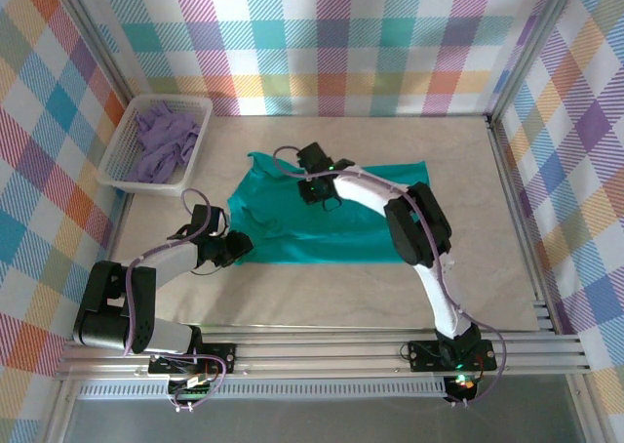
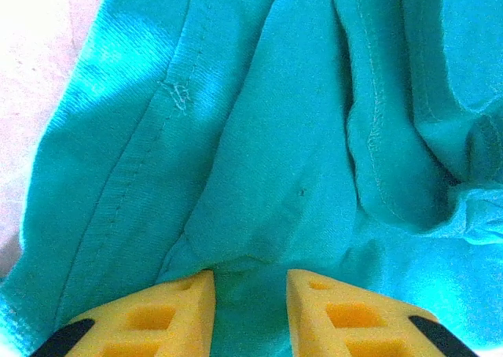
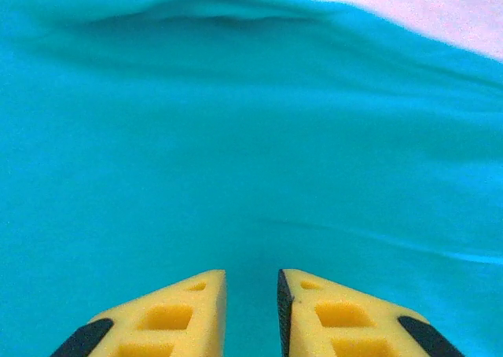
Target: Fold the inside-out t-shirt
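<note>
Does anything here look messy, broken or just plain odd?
Nothing is spilled or broken. The teal t-shirt lies rumpled rather than flat, bunched toward its left end in the top view. Its stitched seams face up, so it looks inside out. In the left wrist view, one seam carries a small puckered snag of thread.

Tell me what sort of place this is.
Most likely a robot lab test booth, not a home: plaid cloth walls, two robot arms bolted to metal rails, a t-shirt and a laundry basket on the table.
</note>
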Tool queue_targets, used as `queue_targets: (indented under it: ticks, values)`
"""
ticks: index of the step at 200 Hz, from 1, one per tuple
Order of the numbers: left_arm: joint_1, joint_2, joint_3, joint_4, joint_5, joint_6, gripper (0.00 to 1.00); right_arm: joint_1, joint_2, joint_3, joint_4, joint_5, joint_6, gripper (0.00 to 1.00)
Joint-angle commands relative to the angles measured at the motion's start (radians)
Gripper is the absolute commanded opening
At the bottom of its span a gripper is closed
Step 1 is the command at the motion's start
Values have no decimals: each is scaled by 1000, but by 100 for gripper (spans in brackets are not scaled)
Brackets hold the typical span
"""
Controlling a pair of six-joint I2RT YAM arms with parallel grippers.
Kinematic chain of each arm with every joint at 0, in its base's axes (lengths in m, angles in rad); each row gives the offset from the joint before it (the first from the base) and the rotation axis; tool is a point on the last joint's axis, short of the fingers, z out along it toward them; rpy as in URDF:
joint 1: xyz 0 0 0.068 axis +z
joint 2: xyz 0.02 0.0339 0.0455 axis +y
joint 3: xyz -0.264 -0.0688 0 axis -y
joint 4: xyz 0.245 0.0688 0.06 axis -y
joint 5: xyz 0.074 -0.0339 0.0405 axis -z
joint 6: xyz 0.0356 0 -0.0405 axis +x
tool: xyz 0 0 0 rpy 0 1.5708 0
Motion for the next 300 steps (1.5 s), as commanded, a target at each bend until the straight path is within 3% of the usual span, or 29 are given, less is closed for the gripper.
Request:
queue_targets:
  ticks: [1, 16, 36, 63, 139, 195, 232, 263, 300]
  values:
    - [11, 13, -39, -45, -13, 26, 31, 34, -118, -90, 51, -143, -23, 28]
    - [11, 10, -37, -50, -16, 27, 31, 63, -184, -194, 152, -270, -99, 39]
    - [11, 10, -34, -52, -14, 28, 31, 114, -190, -198, 131, -339, -148, 50]
    - [11, 5, -33, -55, -14, 29, 31, 167, -149, -183, 140, -379, -155, 54]
    - [11, -3, -35, -60, -17, 31, 31, 194, -40, -79, 78, -291, -167, 44]
    - [11, 5, -35, -55, -13, 32, 31, 208, 5, -48, 68, -290, -184, 44]
    - [11, 6, -37, -53, -15, 34, 31, 210, 36, -21, 68, -275, -181, 35]
    - [11, 7, -38, -53, -13, 35, 31, 210, 55, 6, 53, -267, -188, 34]
    - [10, 6, -41, -53, -16, 36, 31, 209, 54, 10, 52, -239, -184, 13]
